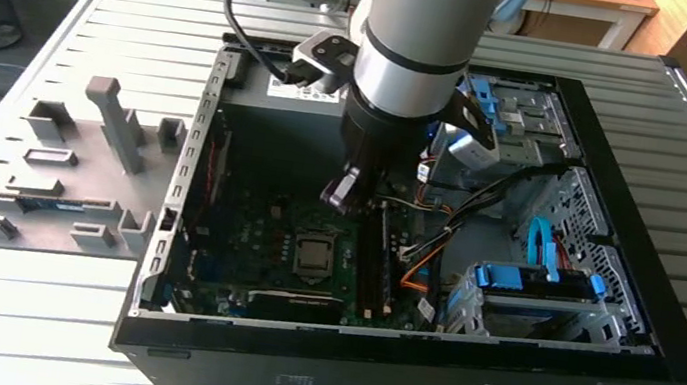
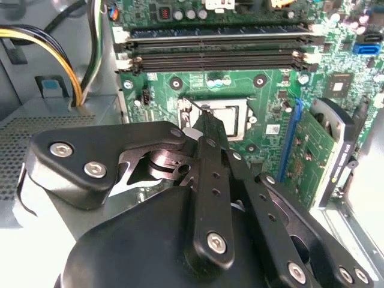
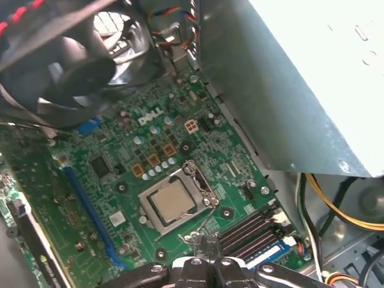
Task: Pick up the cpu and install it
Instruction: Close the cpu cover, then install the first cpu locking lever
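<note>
The first wrist view shows the cpu (image 3: 173, 201) lying flat in its socket frame (image 3: 198, 183) on the green motherboard (image 3: 150, 150), at centre frame, its dull silver face up and its edges square to the frame. The gripper (image 3: 206, 242) hangs just above the board at the bottom of the frame, its two thin fingertips pressed together with nothing between them, close to the socket's corner on the memory-slot side. In the second wrist view the same tips reach the near edge of the socket at centre frame, and the cpu (image 2: 231, 117) shows beyond them. In the exterior view the gripper (image 1: 346, 198) sits at centre frame inside the computer case (image 1: 648, 326), a little above the socket (image 1: 312, 252).

By my reading the chip is already seated, so the work now is about the socket itself. Doing it well means keeping the closed tips off the metal face and off the small components around the frame, moving straight and slowly, and pressing only on the frame or its thin lever (image 3: 207, 223), never sideways on the chip. The black memory slots (image 3: 249, 231) lie just beside the tips and leave little room.
</note>
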